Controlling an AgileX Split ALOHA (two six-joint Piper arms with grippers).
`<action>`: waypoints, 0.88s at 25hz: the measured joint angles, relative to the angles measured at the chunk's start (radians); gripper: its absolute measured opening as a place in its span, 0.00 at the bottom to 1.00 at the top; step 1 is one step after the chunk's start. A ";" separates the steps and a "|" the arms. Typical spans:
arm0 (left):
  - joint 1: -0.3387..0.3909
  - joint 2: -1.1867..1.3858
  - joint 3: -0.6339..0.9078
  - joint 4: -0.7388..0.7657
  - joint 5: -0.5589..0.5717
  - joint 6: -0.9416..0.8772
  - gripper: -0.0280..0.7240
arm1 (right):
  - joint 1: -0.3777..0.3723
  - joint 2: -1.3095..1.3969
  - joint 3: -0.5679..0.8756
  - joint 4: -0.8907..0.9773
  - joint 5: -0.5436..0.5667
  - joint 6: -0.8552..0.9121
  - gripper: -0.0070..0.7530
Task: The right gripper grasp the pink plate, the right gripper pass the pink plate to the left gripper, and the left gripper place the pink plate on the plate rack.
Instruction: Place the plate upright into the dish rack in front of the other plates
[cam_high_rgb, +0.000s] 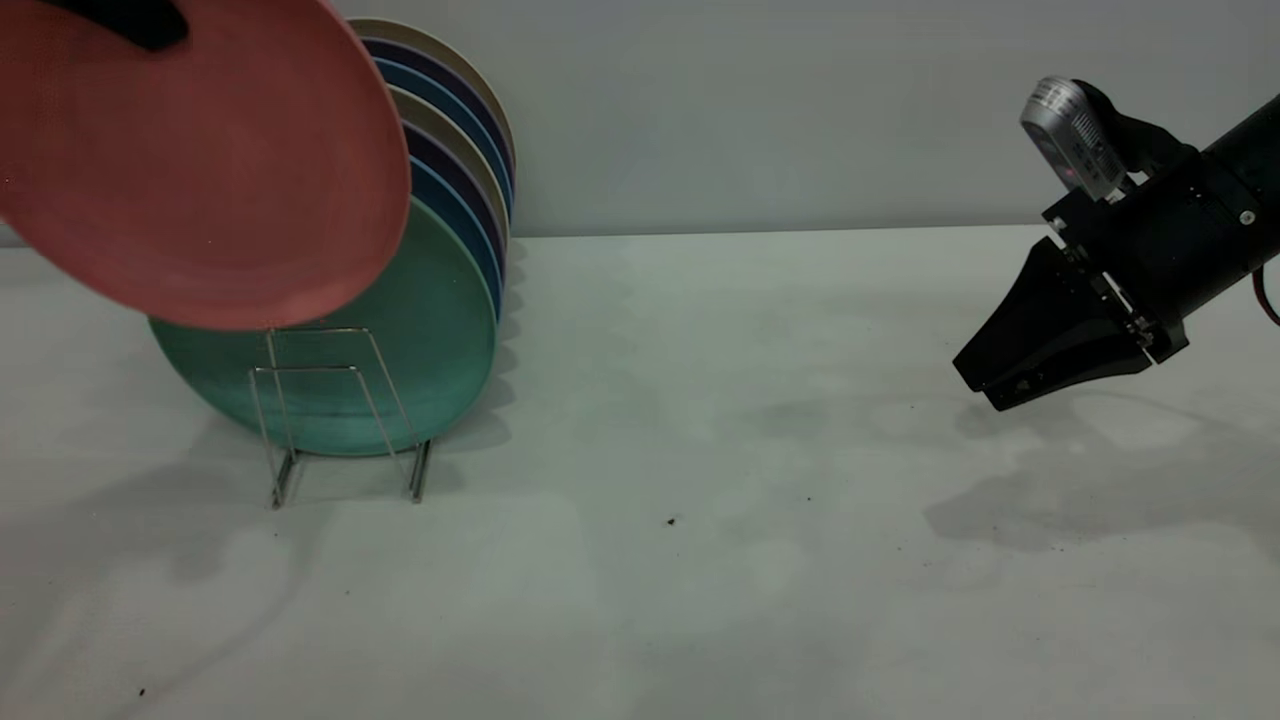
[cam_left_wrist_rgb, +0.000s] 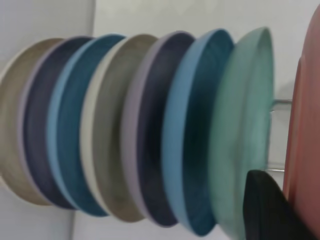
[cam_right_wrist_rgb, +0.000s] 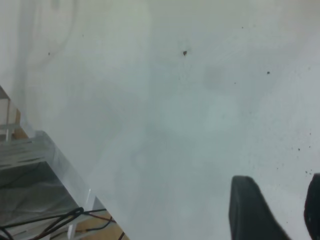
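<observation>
Gripping the pink plate (cam_high_rgb: 190, 170) at its upper rim: left gripper (cam_high_rgb: 140, 22) showing only as a dark tip over the plate's top edge in the exterior view, one black finger (cam_left_wrist_rgb: 267, 210) lying against the plate's back face in the left wrist view, jaws closed on the rim between them. Hanging tilted, the plate's face turned toward the exterior camera, lower edge sitting just above the two free front loops of the plate rack (cam_high_rgb: 345, 415) and overlapping the teal-green plate (cam_high_rgb: 400, 340) behind it. Standing edge-on beside that teal-green plate in the left wrist view, near but apart, with a sliver of rack wire (cam_left_wrist_rgb: 280, 102) showing in the gap. Judging the coming move: lowering roughly straight down, bringing the plate upright and parallel to the row of plates (cam_left_wrist_rgb: 125, 130) behind, so the rim drops into the empty slot in front of the teal-green one. Risking a knock against that neighbour if kept tilted. Idling well apart over the table (cam_high_rgb: 700, 450) at the far side: right gripper (cam_high_rgb: 985, 385), jaws parted, holding nothing.
</observation>
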 joint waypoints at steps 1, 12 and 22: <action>0.000 0.001 0.000 0.001 -0.012 0.008 0.22 | 0.000 0.000 0.000 0.000 0.000 0.001 0.39; 0.000 0.045 -0.001 0.000 -0.069 0.026 0.22 | 0.000 0.000 0.000 0.000 0.000 0.006 0.39; 0.000 0.111 -0.001 -0.034 -0.084 0.026 0.22 | 0.000 0.000 0.000 0.000 -0.001 0.006 0.39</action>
